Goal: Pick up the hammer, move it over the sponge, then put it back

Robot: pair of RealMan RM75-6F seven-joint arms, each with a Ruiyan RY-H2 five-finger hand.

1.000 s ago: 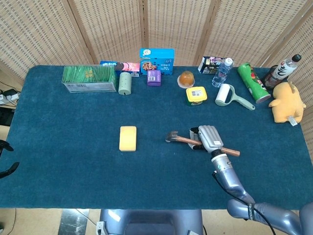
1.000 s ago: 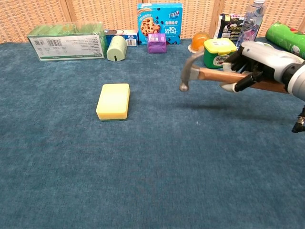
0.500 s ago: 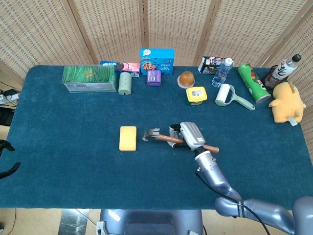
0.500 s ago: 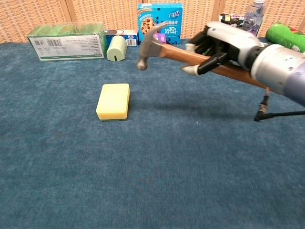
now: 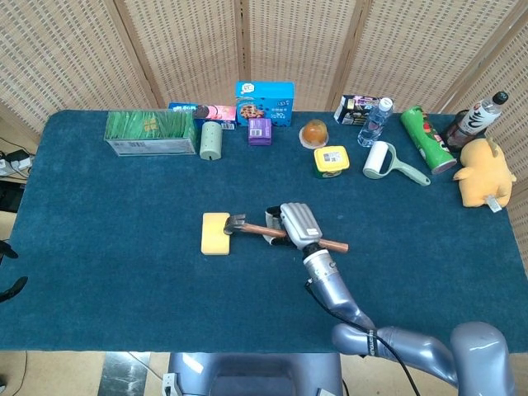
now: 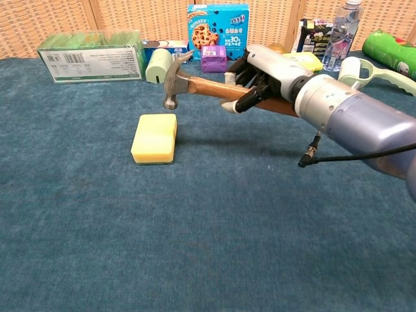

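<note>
My right hand grips the wooden handle of the hammer and holds it in the air, handle roughly level. In the head view the steel head sits right at the right edge of the yellow sponge. The chest view shows the head hanging above the sponge, near its upper right corner, not touching it. The left hand's fingertips show at the left edge of the head view.
A row of items lines the back of the blue table: a green box, a pale green roll, a cookie box, a purple box, a yellow tub, a lint roller, bottles and a plush toy.
My right hand has carried the hammer leftward across the table, from well right of the sponge to the sponge's right edge. The sponge has stayed put.
</note>
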